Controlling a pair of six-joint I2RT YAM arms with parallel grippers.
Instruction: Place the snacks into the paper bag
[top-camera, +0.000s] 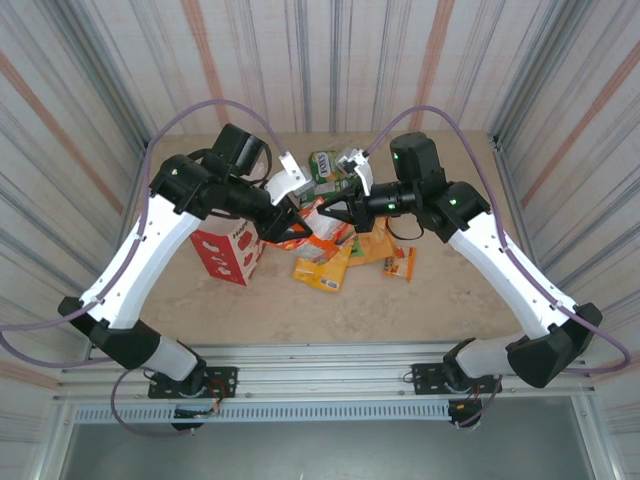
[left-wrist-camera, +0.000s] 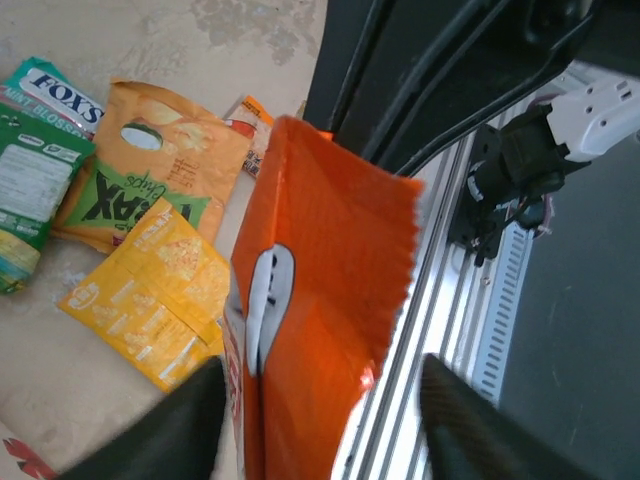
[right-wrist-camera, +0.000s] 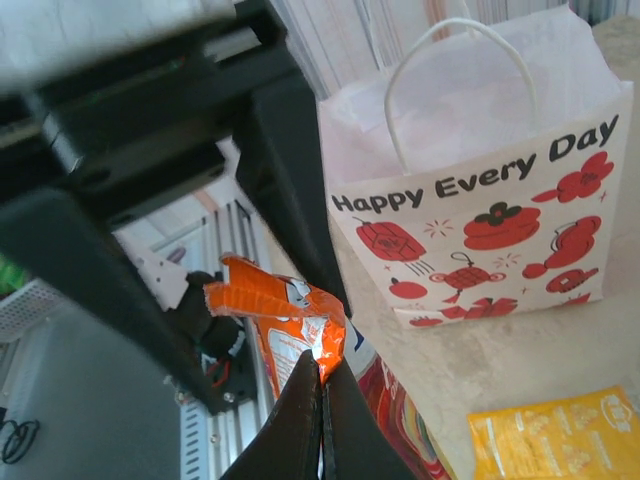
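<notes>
An orange snack packet (left-wrist-camera: 320, 300) hangs in the air between the two arms. My right gripper (right-wrist-camera: 322, 378) is shut on its crumpled top corner (right-wrist-camera: 335, 340). My left gripper (left-wrist-camera: 320, 430) stands open astride the packet's lower part, with a gap on the right side. From above, the left gripper (top-camera: 297, 230) and the right gripper (top-camera: 330, 213) meet over the snack pile. The paper bag (right-wrist-camera: 480, 200) (top-camera: 228, 255), white with red prints and white handles, stands upright with its mouth open. It sits partly under my left arm. More snacks lie flat: a yellow packet (left-wrist-camera: 150, 290), an orange-green one (left-wrist-camera: 150, 170), a green one (left-wrist-camera: 40, 150).
A small orange sachet (left-wrist-camera: 255, 125) lies by the orange-green packet. Orange and yellow packets (top-camera: 325, 265) and a smaller one (top-camera: 398, 262) lie on the beige table (top-camera: 440, 300). Green packets (top-camera: 322, 165) sit at the back. Corrugated walls enclose three sides; a metal rail (top-camera: 330, 360) runs along the near edge.
</notes>
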